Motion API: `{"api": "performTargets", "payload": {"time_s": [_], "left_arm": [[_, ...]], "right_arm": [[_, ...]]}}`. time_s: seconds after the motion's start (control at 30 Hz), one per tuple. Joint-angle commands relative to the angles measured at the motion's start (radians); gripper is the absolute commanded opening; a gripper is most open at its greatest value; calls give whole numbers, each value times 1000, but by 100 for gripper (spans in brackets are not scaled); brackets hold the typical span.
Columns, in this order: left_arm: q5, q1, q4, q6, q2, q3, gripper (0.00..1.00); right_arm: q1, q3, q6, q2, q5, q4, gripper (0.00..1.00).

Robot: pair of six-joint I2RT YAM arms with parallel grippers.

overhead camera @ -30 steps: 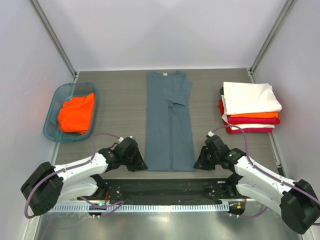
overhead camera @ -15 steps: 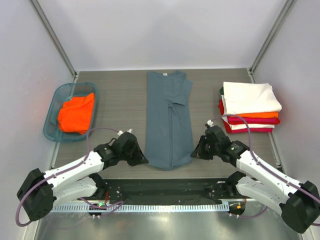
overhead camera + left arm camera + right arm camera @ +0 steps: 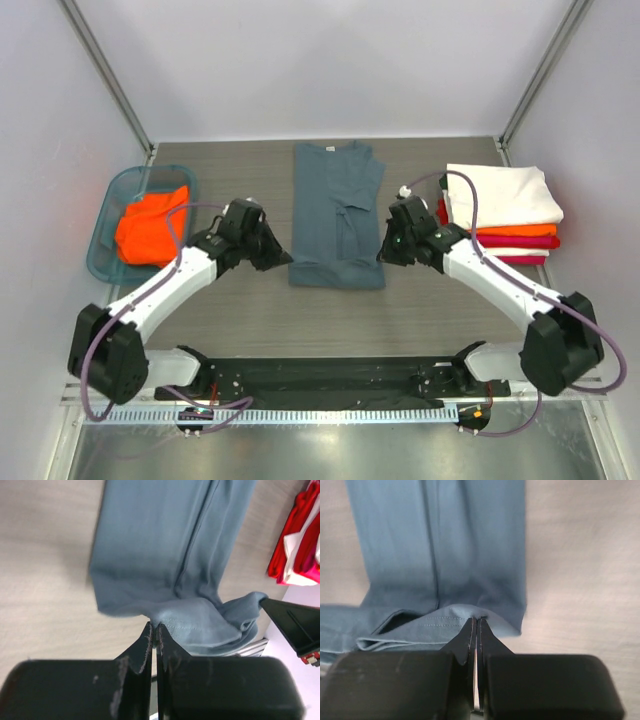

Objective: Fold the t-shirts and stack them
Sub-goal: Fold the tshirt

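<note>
The slate blue-grey t-shirt [image 3: 335, 205] lies as a long strip on the table middle, its bottom hem lifted and carried over its lower part. My left gripper [image 3: 281, 258] is shut on the hem's left corner [image 3: 160, 622]. My right gripper [image 3: 384, 250] is shut on the hem's right corner [image 3: 477, 614]. Both hold the hem above the shirt's middle. A stack of folded t-shirts [image 3: 500, 215], white on top with orange and red below, sits at the right. An orange t-shirt [image 3: 152, 226] lies crumpled in the basket.
A teal plastic basket [image 3: 104, 240] stands at the left table edge. Metal frame posts [image 3: 110, 75] rise at the back corners. The stack also shows at the left wrist view's right edge [image 3: 300, 540]. Bare wood-grain table [image 3: 330, 320] lies near the arm bases.
Both grippers have moved away from the arm bases toward the back, carrying the shirt's bottom hem with them. The shirt's visible length has shortened as its lower part folds over.
</note>
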Motion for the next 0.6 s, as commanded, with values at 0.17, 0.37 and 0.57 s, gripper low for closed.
{"api": "performTargets", "payload": {"time_s": [0.17,0.37,0.57], "left_arm": [[80,63,26,80,291,284,0],[93,116,35,80,415,395,0],[125,154,58,70,506,473,0]], "right_arm": [[-193,209,-112,210,-124,49,1],[-246,330,-132,372,-200,66,1],[-267,443,-129,492,-251,69,1]]}}
